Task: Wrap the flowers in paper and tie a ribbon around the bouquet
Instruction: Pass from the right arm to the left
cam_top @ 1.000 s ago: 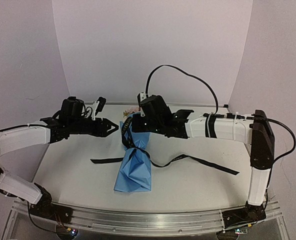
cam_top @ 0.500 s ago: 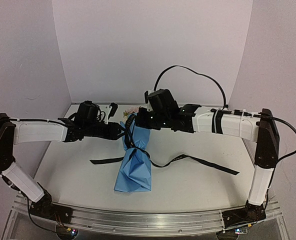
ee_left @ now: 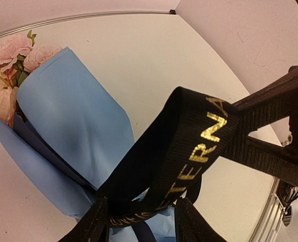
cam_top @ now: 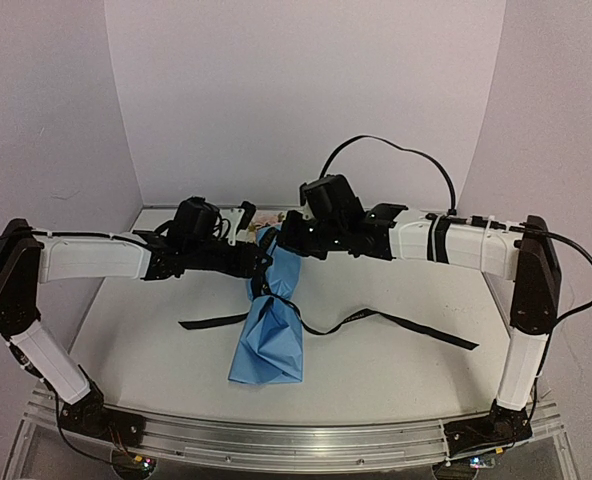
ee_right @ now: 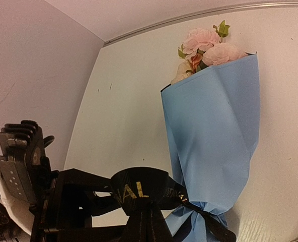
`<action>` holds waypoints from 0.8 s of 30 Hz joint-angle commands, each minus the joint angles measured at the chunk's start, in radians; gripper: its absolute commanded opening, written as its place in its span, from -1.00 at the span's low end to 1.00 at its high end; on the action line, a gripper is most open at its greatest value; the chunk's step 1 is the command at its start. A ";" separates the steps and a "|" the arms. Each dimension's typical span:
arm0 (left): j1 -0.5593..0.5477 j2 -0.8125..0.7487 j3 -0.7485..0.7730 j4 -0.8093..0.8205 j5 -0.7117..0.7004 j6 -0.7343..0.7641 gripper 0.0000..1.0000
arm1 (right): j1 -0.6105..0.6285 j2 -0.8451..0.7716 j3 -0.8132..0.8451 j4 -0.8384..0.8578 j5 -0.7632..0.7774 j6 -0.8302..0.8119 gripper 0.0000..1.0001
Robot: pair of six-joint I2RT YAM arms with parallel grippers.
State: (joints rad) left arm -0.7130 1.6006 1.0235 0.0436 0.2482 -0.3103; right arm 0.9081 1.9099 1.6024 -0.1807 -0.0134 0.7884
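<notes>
**Top external view.** Compared with a second before, the left arm has stretched rightwards across the white table (cam_top: 396, 385). The left gripper (cam_top: 263, 262) now sits at the edge of the bouquet (cam_top: 269, 335), a creased light blue cone-like bundle tied at its waist, where earlier it was just to its left. The right gripper (cam_top: 282, 238) has shifted only slightly to the right and stays over the bundle's upper half. The bouquet and the two loose tails of the long, narrow black fabric ribbon (cam_top: 416, 327) lie as they did.

The bundle lies mid-table. Its pale pink flowers (cam_top: 267, 217) are close to the back wall, and its lower end stops short of the front rail. Bare table lies open on both sides, and the right tail ends close to the right edge. There are one bouquet, one ribbon and two arms.

**Left wrist view.** The left gripper's two fingers (ee_left: 91, 229) stand apart, with a raised loop of the gold-lettered ribbon running between them. Whether they press on it I cannot tell. The loop leads up to the right gripper at the right. Behind it, the light blue paper (ee_left: 68, 111), navy on its inner face, holds at least three rose heads.

**Right wrist view.** The right gripper's jaws are together, clamped on the ribbon loop well away from the knot at the bundle's waist. Three rose heads show at the paper's open top.
</notes>
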 commanded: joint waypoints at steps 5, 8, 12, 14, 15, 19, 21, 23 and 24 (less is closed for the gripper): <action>-0.057 0.066 0.110 -0.036 -0.262 0.001 -0.17 | -0.005 -0.027 0.029 -0.042 -0.006 0.058 -1.00; -0.064 0.083 0.132 -0.071 -0.315 0.006 -0.22 | -0.005 -0.026 0.031 -0.046 -0.013 0.066 -1.00; -0.066 0.093 0.145 -0.084 -0.331 0.013 -0.29 | -0.005 -0.026 0.035 -0.049 -0.017 0.072 -1.00; -0.069 0.092 0.142 -0.074 -0.314 0.019 -0.32 | -0.005 -0.026 0.038 -0.051 -0.020 0.074 -1.00; -0.072 0.091 0.139 -0.068 -0.306 0.022 -0.33 | -0.005 -0.026 0.040 -0.052 -0.020 0.075 -1.00; -0.080 0.086 0.126 -0.060 -0.291 0.030 -0.32 | -0.005 -0.027 0.044 -0.057 -0.020 0.077 -1.00; -0.081 0.084 0.116 -0.055 -0.287 0.029 -0.29 | -0.005 -0.028 0.045 -0.057 -0.020 0.079 -1.00; -0.082 0.080 0.103 -0.049 -0.282 0.025 -0.26 | -0.005 -0.030 0.046 -0.057 -0.019 0.080 -1.00; -0.084 0.076 0.095 -0.048 -0.281 0.022 -0.26 | -0.005 -0.031 0.045 -0.057 -0.017 0.082 -1.00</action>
State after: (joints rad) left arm -0.7900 1.6920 1.1194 -0.0259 -0.0368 -0.2995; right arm 0.9073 1.9099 1.6100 -0.2400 -0.0355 0.8632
